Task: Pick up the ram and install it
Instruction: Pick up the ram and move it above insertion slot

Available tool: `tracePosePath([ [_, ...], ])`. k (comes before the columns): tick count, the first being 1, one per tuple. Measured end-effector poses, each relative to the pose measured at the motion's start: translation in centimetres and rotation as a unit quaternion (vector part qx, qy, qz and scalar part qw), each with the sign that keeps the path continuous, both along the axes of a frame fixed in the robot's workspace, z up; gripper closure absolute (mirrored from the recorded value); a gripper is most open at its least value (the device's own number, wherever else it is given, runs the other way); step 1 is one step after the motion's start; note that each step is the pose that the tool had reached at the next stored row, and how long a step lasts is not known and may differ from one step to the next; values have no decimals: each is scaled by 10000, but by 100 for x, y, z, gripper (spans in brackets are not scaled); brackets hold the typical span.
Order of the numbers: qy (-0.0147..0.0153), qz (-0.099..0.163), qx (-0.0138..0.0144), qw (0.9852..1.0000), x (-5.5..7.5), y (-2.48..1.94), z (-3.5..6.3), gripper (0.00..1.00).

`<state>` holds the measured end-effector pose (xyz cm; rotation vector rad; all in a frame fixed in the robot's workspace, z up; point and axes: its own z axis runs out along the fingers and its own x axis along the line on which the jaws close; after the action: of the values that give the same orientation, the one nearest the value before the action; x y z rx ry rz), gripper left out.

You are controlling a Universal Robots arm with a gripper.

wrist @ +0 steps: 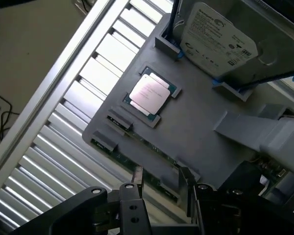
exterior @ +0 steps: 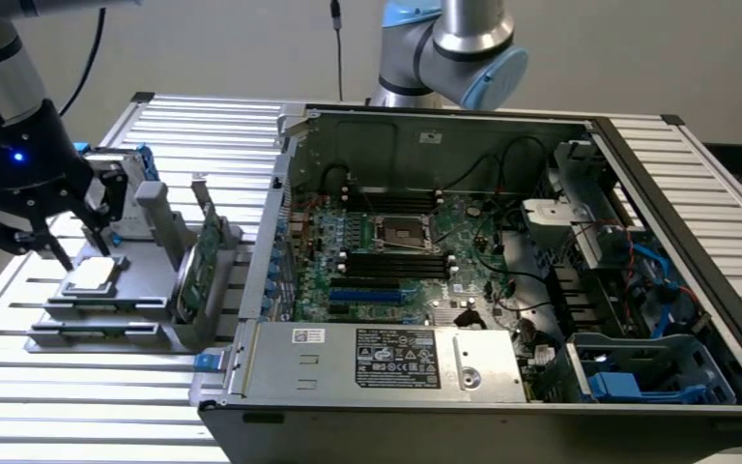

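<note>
Green ram (wrist: pixel 115 152) lies sunk in the grey tray's (wrist: pixel 196 122) slot, one end hidden behind the gripper (wrist: pixel 161 188), whose fingers stand apart.

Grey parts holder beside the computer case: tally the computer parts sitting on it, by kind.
Ram stick: 2
Processor chip: 1
Hard drive: 1
Expansion card: 1
Total: 5

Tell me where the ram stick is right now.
In the wrist view, the ram lies flat in a slot at the gray holder's edge, next to the processor chip, just under the open pincer.
</note>
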<state>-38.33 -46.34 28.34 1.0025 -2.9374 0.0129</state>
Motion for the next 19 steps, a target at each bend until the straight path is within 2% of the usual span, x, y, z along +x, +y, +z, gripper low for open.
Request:
tracePosePath([
  [5,0,455,0,9990,0,0,-44,58],
  [10,0,909,0,9959,0,0,-87,58],
  [14,1,1266,0,9920,0,0,-118,58],
  [19,2,1719,0,9851,0,0,-144,58],
])
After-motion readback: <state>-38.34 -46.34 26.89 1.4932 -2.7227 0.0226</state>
